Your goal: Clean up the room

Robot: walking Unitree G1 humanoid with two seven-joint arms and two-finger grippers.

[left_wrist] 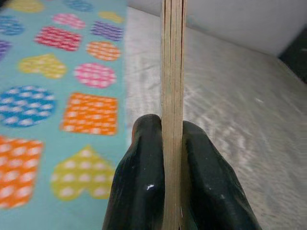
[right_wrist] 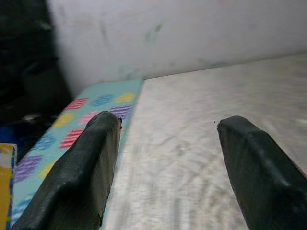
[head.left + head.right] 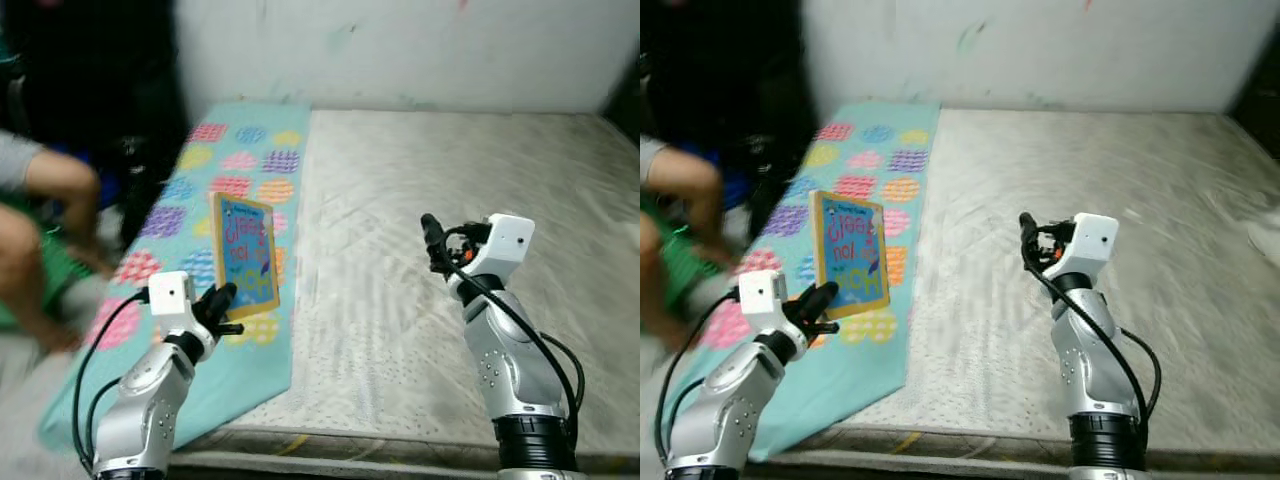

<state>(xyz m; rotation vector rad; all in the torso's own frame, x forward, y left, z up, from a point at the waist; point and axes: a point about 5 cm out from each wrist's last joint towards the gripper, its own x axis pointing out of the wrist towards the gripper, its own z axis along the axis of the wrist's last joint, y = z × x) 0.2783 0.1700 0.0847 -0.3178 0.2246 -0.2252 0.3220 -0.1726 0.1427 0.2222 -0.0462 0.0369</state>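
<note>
Left gripper (image 3: 226,308) raised, fingers clamped together; right gripper (image 2: 165,167) raised, fingers spread wide.

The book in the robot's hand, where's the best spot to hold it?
The book stands upright, thin as a board. Its bottom edge is the best spot, pinched from below across both covers, just as the left gripper holds it now.

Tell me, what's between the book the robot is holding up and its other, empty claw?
Only bare mattress: the head views show nothing lying between the book, clamped in the left gripper, and the open right gripper.
</note>
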